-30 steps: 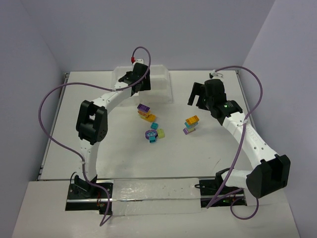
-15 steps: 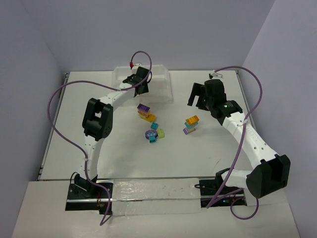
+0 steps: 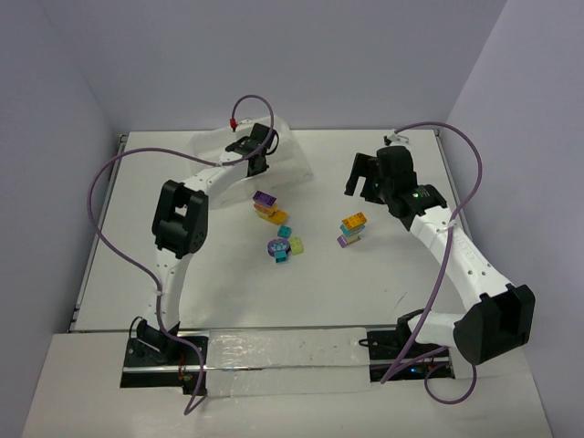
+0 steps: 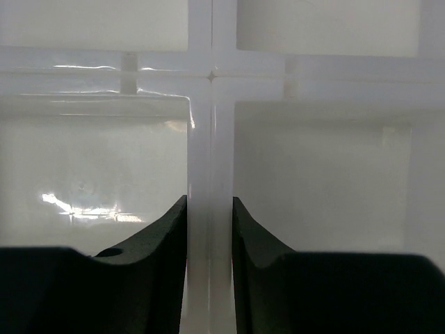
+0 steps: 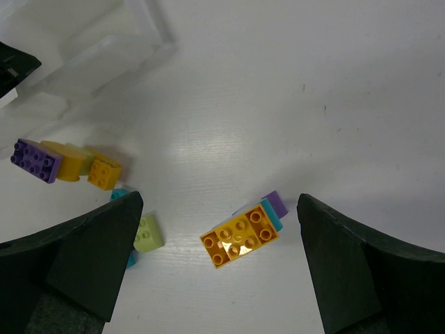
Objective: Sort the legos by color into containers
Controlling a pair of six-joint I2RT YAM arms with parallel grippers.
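The containers are compartments of one white translucent tray [image 3: 287, 157] at the back of the table, lying askew. My left gripper [image 3: 252, 150] is shut on the tray's middle divider wall [image 4: 210, 139], one black finger [image 4: 170, 236] on each side. The compartments seen in the left wrist view hold nothing. The legos lie mid-table: a purple-and-orange clump [image 3: 269, 208], a teal, purple and green clump [image 3: 283, 246], and an orange-on-teal-on-purple stack [image 3: 353, 228]. My right gripper [image 3: 365, 173] hovers open above that stack [image 5: 240, 238], touching nothing.
The right wrist view also shows a purple brick [image 5: 33, 160], an orange brick [image 5: 104, 172] and a lime green brick [image 5: 148, 233] to the stack's left, with the tray's corner [image 5: 104, 49] beyond. Purple cables loop over both arms.
My left gripper has closed onto the tray's divider and shifted down, slightly left and toward the front. The tray has turned with it. The right arm has not moved.
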